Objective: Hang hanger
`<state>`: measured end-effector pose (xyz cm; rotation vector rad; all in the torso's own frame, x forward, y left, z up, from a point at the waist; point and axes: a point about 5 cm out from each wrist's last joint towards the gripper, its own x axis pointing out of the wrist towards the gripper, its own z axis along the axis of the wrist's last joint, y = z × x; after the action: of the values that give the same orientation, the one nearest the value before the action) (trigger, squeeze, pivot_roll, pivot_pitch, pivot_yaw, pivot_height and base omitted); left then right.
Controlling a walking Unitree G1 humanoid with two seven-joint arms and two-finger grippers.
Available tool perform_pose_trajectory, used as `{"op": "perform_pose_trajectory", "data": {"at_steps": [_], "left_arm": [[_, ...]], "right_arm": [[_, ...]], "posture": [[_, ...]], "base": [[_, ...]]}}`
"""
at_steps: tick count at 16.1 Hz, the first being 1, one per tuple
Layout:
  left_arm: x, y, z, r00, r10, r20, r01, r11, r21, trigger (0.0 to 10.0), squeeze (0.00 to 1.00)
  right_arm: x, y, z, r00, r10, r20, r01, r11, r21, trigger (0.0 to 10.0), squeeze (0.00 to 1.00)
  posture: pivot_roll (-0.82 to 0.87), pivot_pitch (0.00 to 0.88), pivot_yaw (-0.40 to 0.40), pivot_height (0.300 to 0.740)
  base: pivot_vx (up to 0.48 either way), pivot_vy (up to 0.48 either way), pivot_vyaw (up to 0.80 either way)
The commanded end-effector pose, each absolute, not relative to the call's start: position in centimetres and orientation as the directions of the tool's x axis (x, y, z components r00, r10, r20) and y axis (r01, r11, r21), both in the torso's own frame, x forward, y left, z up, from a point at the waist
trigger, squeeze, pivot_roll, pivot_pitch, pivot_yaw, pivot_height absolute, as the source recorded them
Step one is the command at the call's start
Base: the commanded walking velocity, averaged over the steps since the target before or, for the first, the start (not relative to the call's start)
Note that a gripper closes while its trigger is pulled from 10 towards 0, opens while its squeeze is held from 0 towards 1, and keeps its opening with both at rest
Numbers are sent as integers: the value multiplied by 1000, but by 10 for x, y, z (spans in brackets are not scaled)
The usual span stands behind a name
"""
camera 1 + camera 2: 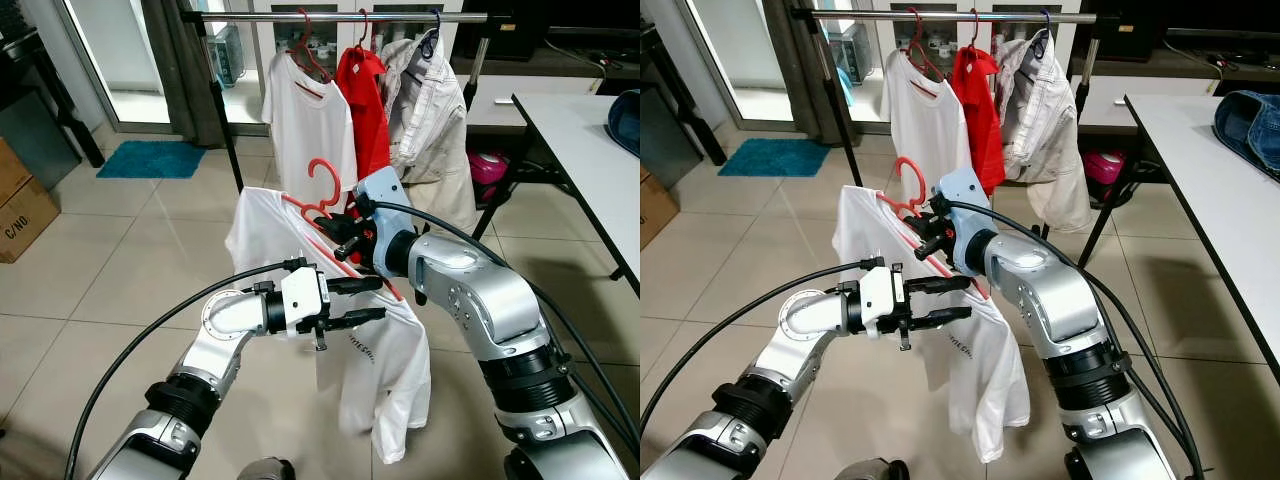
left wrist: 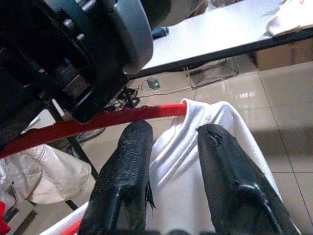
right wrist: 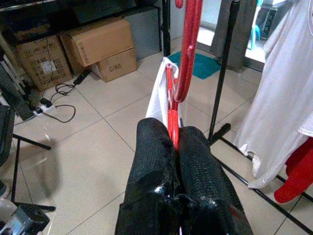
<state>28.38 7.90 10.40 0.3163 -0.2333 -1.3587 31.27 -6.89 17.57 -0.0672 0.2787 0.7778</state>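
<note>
A red hanger (image 1: 326, 186) carries a white T-shirt (image 1: 385, 360) in front of my chest. My right gripper (image 1: 337, 226) is shut on the hanger's neck just below the hook, as the right wrist view shows with the hanger (image 3: 184, 49) rising from the gripper (image 3: 173, 131). My left gripper (image 1: 372, 300) is open beside the shirt's shoulder. In the left wrist view its fingers (image 2: 133, 147) straddle the white cloth (image 2: 188, 161) under the hanger's red arm (image 2: 107, 120). The clothes rail (image 1: 340, 16) runs across ahead, higher up.
On the rail hang a white T-shirt (image 1: 305, 120), a red shirt (image 1: 365, 100) and a beige jacket (image 1: 428, 110). The rack's black legs (image 1: 226, 115) stand on the tiled floor. A white table (image 1: 585, 150) is at the right, cardboard boxes (image 1: 20, 205) and a blue mat (image 1: 150, 158) at the left.
</note>
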Motion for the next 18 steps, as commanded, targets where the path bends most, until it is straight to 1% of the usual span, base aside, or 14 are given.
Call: {"op": "perform_pose_trajectory", "data": {"at_steps": [1,6,7,9,11,12,13,14,18], "left_arm": [[285,81,104,187,-981,-48,911,155,381,10000,0],[284,75,97,148,-982,-115,919,93,384,10000,0],[287,73,96,165,-978,-132,912,100,397,10000,0],[292,70,98,200,-973,-114,896,134,424,10000,0],[294,68,100,204,-974,-103,894,142,426,10000,0],[294,67,100,203,-974,-102,894,142,425,9490,0],[294,66,100,196,-975,-102,895,136,424,3216,0],[293,65,98,187,-977,-106,899,127,419,0,0],[290,65,93,154,-979,-130,909,89,407,0,0]], "right_arm": [[315,-65,188,679,697,-232,-714,700,15,10000,0],[315,-65,188,678,697,-234,-715,699,12,10000,0],[315,-65,189,678,697,-232,-715,699,10,10000,0],[314,-64,190,678,699,-228,-716,698,8,10000,0],[314,-63,190,675,702,-225,-720,694,7,10000,0],[313,-62,190,674,704,-225,-721,693,7,10000,0],[313,-62,190,673,704,-225,-722,692,7,10000,0],[313,-61,190,673,705,-224,-722,692,7,10000,0],[312,-61,190,674,703,-224,-721,693,7,10000,0]], "posture": [[-85,0,77,740],[-98,0,82,740],[-100,0,84,740],[-104,0,86,740],[-105,0,86,740],[-105,0,87,740],[-106,0,88,740],[-106,0,90,740],[-107,0,94,740]], "base": [[0,0,0],[0,0,0],[0,0,0],[0,0,0],[0,0,0],[0,0,0],[0,0,0],[0,0,0],[0,0,0]]}}
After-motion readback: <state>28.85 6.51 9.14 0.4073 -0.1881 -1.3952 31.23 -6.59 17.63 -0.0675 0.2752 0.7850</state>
